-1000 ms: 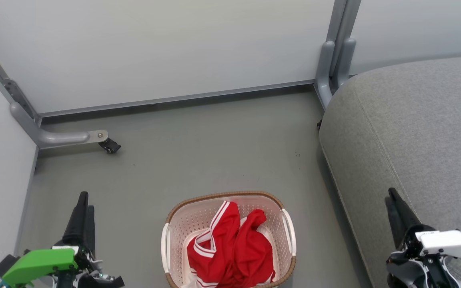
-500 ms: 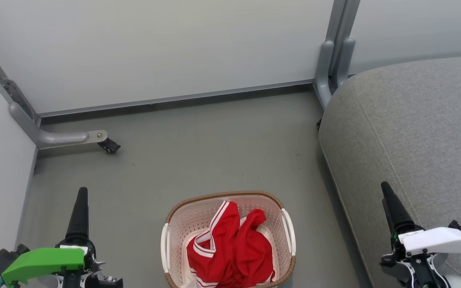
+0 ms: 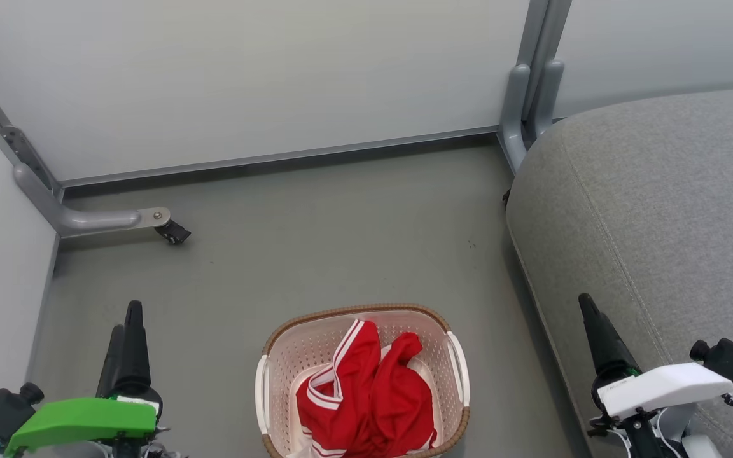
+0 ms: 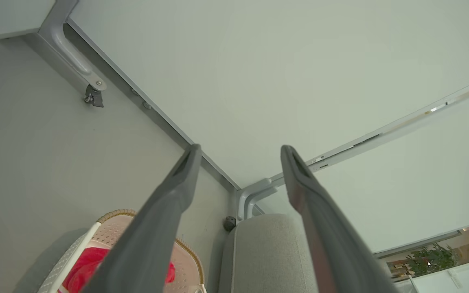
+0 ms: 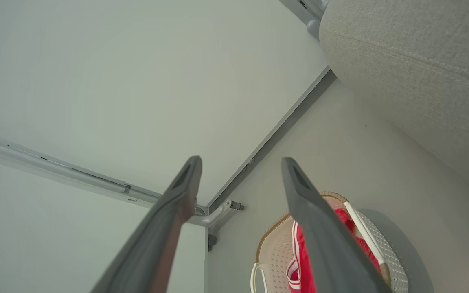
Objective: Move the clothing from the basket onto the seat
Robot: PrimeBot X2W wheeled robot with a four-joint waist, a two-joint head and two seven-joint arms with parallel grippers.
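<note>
Your left gripper (image 4: 240,148) and right gripper (image 5: 241,159) both have fingers spread wide, holding nothing. The red jersey (image 3: 366,394) lies crumpled in the basket (image 3: 296,353), beside the seat (image 3: 659,210).

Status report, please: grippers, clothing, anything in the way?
Left gripper open, empty. Right gripper open, empty. Clothing bunched in basket, nothing atop it. Seat beside basket.

We see our right gripper (image 5: 240,162) spread wide; past it the clothing (image 5: 342,217) lies, apparently bunched, in the basket (image 5: 273,252), near the seat (image 5: 413,61).
</note>
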